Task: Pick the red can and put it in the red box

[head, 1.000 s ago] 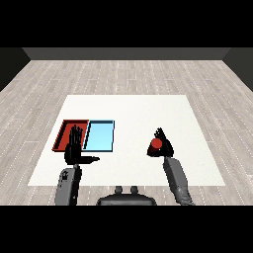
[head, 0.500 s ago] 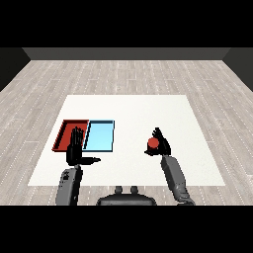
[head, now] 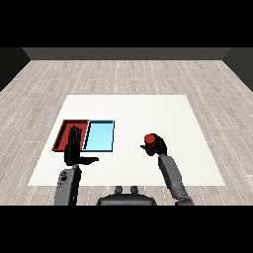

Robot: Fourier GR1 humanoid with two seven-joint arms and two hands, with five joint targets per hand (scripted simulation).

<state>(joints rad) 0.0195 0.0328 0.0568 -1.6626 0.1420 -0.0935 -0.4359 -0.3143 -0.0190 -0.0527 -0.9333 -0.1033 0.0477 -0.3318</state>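
My right hand [head: 159, 147] is curled round the red can [head: 149, 140], which shows above the fingers, right of the table's middle. The red tray [head: 64, 132] lies at the left of the table, with the light blue tray [head: 100, 135] touching its right side. My left hand [head: 74, 150] stands upright with straight fingers and the thumb stuck out, in front of the red tray's near edge and covering part of it.
The white table [head: 138, 111] stretches wide behind and between the trays and the can. Grey wooden floor surrounds it.
My right hand has carried the red can leftward, toward the table's middle. The left hand and both trays have stayed in place.
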